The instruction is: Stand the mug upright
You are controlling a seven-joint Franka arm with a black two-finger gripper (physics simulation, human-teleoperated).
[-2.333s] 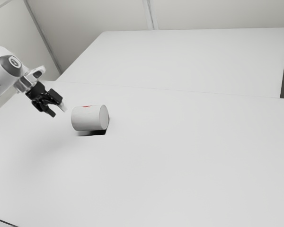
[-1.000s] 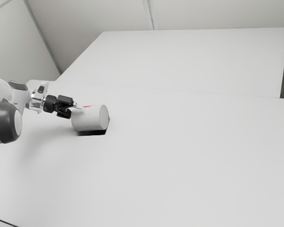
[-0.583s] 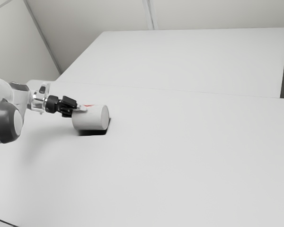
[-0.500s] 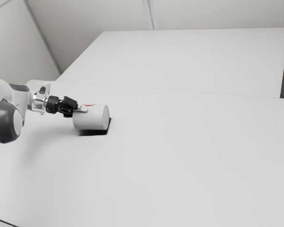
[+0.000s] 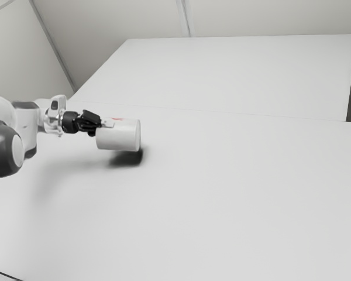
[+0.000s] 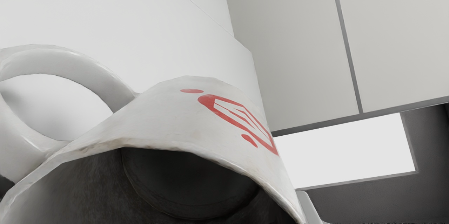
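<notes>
In the exterior view, I see the pincer (image 5: 107,124) gripping the mug (image 5: 123,139) by its nine-o'clock rim, holding it sideways above the bench (image 5: 222,199), base toward three o'clock.

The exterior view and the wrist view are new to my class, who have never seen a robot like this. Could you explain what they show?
The machine is a jointed white robot arm with a black two-fingered hand. The exterior view is taken from the arm's side; the wrist view comes from a camera on the hand, looking along the fingers. The hand grips a white, cylindrical, ceramic-looking mug by its open end and holds it on its side, just above the smooth white table, where its shadow falls. The wrist view also shows the mug's dark inside, its curved white handle and a red printed mark.
</notes>
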